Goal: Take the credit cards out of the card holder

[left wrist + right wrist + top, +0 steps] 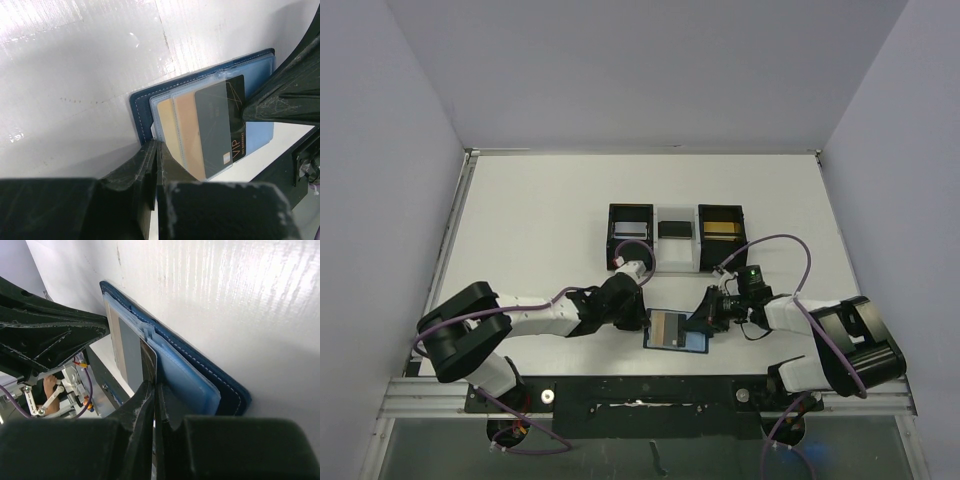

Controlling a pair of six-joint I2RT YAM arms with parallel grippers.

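Blue card holder open flat; tan, grey, dark credit cards overlapping inside.

Surface: we see a white table, flat and matt, with a metal rail running along its near edge
Far middle: a left black box and a right black box stand on the table, both square and open at the top; a white tray sits between them and touches both
Near middle: the card holder, dark blue, lies spread open and flat on the table with its inner side up, well apart from the boxes and close to the near edge
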